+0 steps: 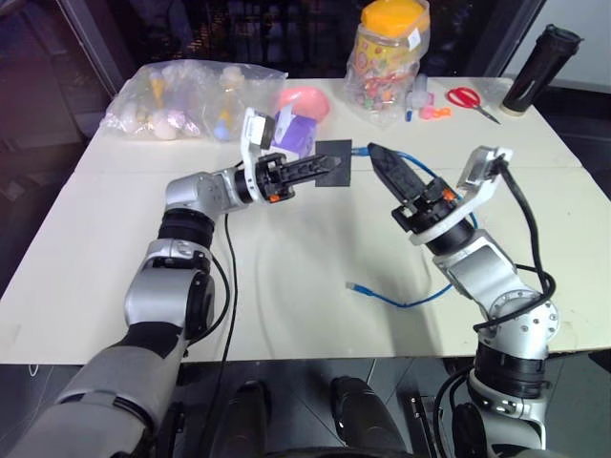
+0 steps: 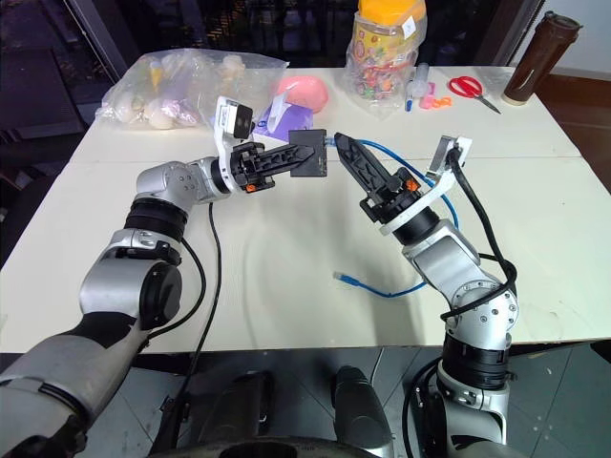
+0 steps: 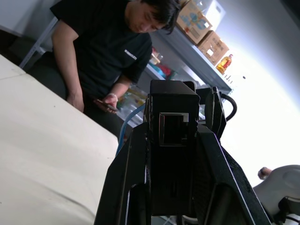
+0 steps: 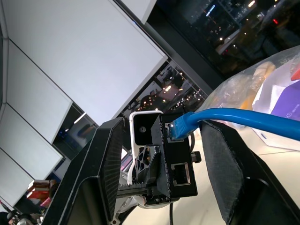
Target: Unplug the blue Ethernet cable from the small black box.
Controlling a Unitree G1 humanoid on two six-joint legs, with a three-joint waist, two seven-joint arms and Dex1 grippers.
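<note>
Firmly, small black box (image 1: 334, 164) in left pincer (image 1: 329, 166)

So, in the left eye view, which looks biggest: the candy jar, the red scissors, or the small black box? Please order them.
1. the candy jar, clearly the largest.
2. the small black box and the red scissors look about alike; the box is held up nearer the camera, so I do not rank these two.
</note>
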